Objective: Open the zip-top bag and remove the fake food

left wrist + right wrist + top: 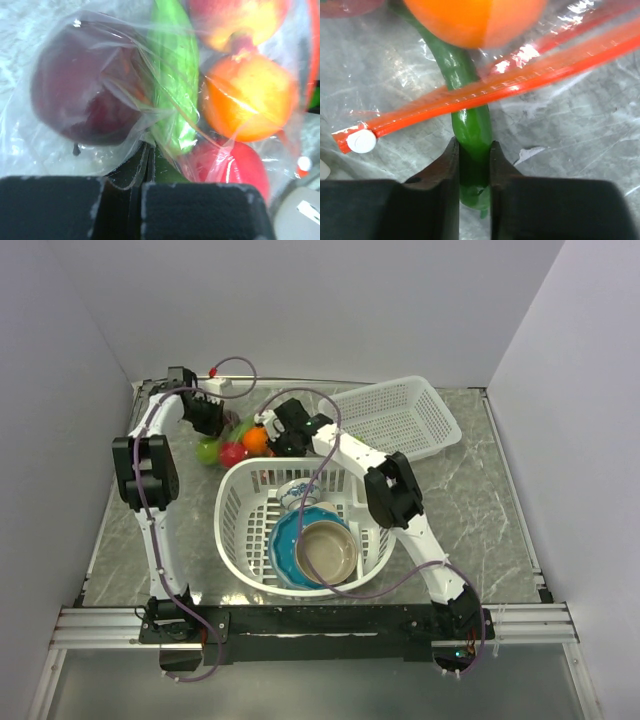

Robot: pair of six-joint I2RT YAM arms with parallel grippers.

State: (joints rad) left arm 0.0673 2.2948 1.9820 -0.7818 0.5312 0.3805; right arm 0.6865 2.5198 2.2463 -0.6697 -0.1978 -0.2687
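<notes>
The zip-top bag lies at the back left of the table, clear, with fake food inside. My left gripper is shut on its clear film at the closed end. Through the film I see a dark maroon fruit, a green piece, an orange fruit and a red one. My right gripper is at the bag's mouth, shut on a long green pepper. The pepper sticks out under the red-orange zip strip, whose white slider sits at the left end.
A round white basket stands in the middle, holding a blue bowl, a tan bowl and a small patterned one. A white mesh tray lies at the back right. White walls enclose the table.
</notes>
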